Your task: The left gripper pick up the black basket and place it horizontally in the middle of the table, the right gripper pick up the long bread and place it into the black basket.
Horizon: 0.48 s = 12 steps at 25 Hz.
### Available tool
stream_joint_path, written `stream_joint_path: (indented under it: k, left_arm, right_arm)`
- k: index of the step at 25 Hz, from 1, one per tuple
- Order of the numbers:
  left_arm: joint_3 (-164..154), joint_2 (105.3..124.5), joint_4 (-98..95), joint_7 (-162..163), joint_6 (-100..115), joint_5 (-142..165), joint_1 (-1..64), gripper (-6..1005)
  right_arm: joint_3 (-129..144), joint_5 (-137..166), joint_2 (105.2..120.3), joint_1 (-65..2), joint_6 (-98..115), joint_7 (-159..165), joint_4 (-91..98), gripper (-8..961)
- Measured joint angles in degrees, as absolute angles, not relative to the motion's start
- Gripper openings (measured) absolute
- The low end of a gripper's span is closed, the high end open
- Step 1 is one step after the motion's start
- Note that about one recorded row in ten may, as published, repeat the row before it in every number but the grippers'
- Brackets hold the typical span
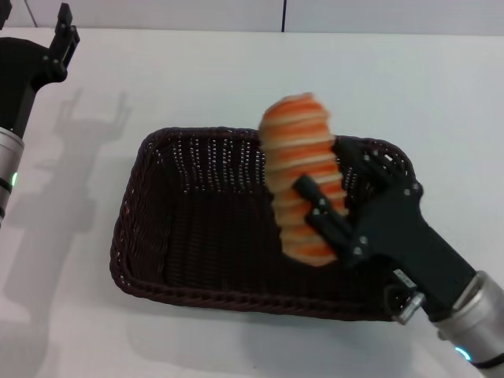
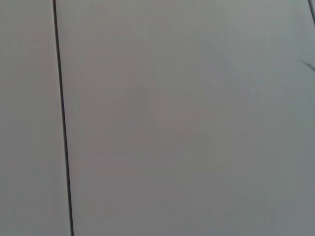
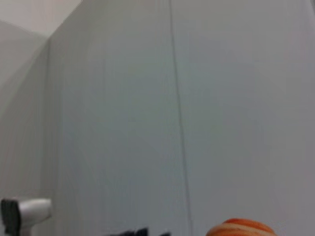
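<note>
While you scan for lettering, no readable writing shows on any surface. Nearest you, at the near right, the right gripper has its perforated black fingers clamped on the long bread, a ridged orange-brown roll with cream stripes, held steeply tilted above the black basket. That woven wicker basket, rectangular with rounded corners and a braided rim, lies mid-table on the smooth white table. Far left, the left gripper hangs with its fingers apart, holding nothing.
</note>
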<state>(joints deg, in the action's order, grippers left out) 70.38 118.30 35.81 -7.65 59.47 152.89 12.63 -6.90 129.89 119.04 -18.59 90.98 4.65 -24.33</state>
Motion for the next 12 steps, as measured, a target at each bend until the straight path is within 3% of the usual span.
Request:
stream_joint_path:
  k: [9,12]
  left_arm:
    - [70.72,118.30,35.07,-7.65,59.51,152.68,12.17,768]
    - [71.21,118.37,34.90,-7.65,59.52,152.57,11.62,768]
  right_arm:
    - [-8.66,129.74,119.01,-18.56,90.86,5.21,-24.63,797]
    - [-14.07,128.12,119.18,-14.53,93.02,4.46,-24.61,809]
